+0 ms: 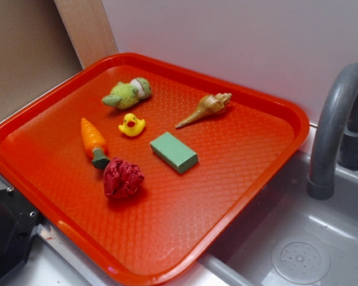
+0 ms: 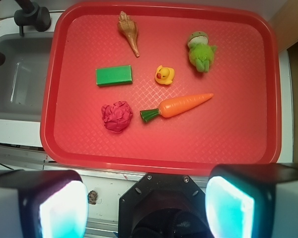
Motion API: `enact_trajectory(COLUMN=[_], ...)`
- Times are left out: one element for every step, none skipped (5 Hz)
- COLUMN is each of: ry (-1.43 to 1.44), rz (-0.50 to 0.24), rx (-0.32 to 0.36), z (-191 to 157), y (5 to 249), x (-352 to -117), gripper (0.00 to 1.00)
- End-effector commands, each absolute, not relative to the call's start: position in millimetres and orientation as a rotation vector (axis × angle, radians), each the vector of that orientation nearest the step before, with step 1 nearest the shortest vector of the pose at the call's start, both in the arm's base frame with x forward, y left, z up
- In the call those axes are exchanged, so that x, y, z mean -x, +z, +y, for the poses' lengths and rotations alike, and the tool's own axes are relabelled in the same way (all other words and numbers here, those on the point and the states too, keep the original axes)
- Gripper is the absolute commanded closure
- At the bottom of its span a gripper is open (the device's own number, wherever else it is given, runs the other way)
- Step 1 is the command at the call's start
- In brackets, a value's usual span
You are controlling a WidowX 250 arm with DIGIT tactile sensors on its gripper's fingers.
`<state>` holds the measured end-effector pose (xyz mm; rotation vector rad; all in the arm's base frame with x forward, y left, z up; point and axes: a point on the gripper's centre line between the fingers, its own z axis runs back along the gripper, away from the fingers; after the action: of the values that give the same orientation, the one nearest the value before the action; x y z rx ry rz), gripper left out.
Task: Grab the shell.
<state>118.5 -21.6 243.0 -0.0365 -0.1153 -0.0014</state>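
Gripper (image 2: 146, 203) spread wide, nothing between the two fingers, seen from the wrist view hanging outside the near rim of the red tray (image 2: 59, 144); approach not yet begun. Shell (image 2: 128, 32) lies flat at the far side of the tray, ribbed wide end toward the back rim, thin point aimed inward toward the middle. Risks, as judged: the taper is the main one, since a pinch on the slim point would likely let it squirt out or pivot, so the wide ribbed body is the safer bite. Shell lies at a slant, so fingers not turned across its long axis may just push it along the tray. Green block (image 2: 113, 75) sits near the point, yellow duck (image 2: 164, 75) a little further off; a low sweep across the middle could knock either, or the orange carrot (image 2: 179, 106) and the crumpled red ball (image 2: 116, 116) nearer the arm. Green plush (image 2: 201, 51) well apart to one side. Tray floor is embossed plastic, probably slick. Grey sink basin (image 1: 298, 238) and faucet (image 1: 337, 119) just beside the tray; pale wall behind.
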Motion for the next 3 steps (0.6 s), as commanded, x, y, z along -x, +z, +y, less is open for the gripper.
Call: enact_trajectory(ry=[-0.001, 0.019, 0.009], rz=[-0.115, -0.142, -0.153], rx=[0.036, 0.054, 0.080], z=[-21.6, -33.6, -47.5], y=[243.0, 249.4, 251.7], x=[-118.5, -131.5, -148.9], gripper=[0.00, 0.00, 0.00])
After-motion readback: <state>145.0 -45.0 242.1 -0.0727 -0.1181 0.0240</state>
